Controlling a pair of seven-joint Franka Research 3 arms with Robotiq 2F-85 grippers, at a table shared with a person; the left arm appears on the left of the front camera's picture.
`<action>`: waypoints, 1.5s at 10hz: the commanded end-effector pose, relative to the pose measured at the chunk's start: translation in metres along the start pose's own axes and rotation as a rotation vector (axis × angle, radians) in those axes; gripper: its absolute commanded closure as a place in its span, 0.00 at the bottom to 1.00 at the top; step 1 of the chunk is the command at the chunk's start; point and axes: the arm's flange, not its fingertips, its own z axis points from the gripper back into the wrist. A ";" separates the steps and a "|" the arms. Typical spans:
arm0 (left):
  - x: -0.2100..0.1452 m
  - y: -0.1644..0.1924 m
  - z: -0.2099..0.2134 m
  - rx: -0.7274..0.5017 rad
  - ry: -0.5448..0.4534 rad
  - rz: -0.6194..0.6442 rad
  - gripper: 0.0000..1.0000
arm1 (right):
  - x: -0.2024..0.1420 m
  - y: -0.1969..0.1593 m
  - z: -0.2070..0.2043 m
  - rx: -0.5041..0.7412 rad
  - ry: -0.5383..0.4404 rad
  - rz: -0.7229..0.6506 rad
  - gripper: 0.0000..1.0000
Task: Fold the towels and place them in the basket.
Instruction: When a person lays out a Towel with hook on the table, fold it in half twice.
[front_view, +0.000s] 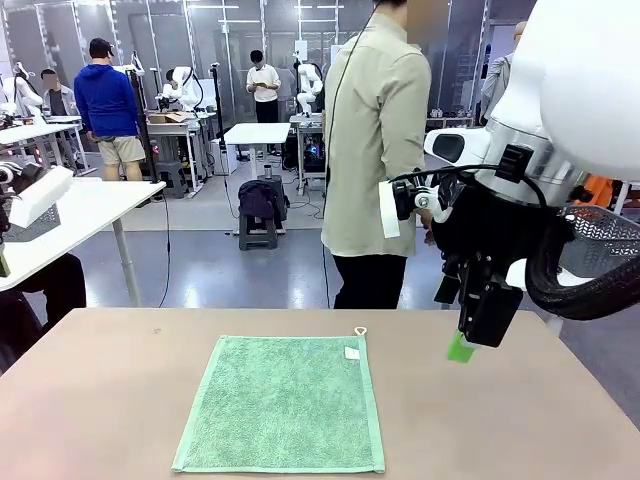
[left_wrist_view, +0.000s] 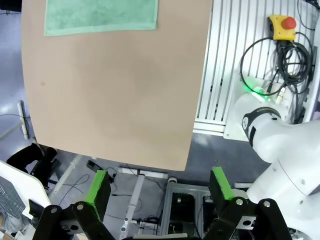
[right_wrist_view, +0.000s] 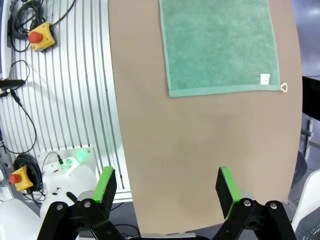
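Front view: the mint green rectangular terry towel (front_view: 282, 403) is lying flat and unfolded on the brown table (front_view: 100, 400), around its middle and reaching toward the robot's edge. The right gripper (front_view: 470, 340) is hanging above the table to the towel's right, apart from it. A person in a beige shirt (front_view: 375, 150) is standing at the far side. Judged from this, folding is not yet begun.

Left wrist view: the left gripper (left_wrist_view: 159, 185) is hovering with its jaws spread and holding nothing, out past the table's edge and well apart from the towel (left_wrist_view: 100, 17).

Right wrist view: the right gripper (right_wrist_view: 166, 184) is likewise spread and holding nothing, and is looking down on bare table (right_wrist_view: 200, 140) near the towel (right_wrist_view: 220, 45). A white label (right_wrist_view: 265, 78) and a hanging loop (right_wrist_view: 284, 88) are marking one corner. The next move probably calls for lowering onto a towel edge or corner and pinching the thin, limp cloth cleanly off the table.
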 end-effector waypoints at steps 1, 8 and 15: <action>0.000 -0.001 -0.002 -0.009 -0.006 0.004 0.00 | 0.001 0.001 -0.003 0.002 0.004 0.000 0.00; 0.116 0.043 -0.139 -0.072 -0.131 -0.218 0.00 | 0.030 -0.069 -0.119 0.165 -0.028 0.068 0.00; 0.164 0.029 -0.225 -0.109 -0.191 -0.208 0.00 | 0.051 -0.048 -0.229 0.164 0.056 -0.006 0.00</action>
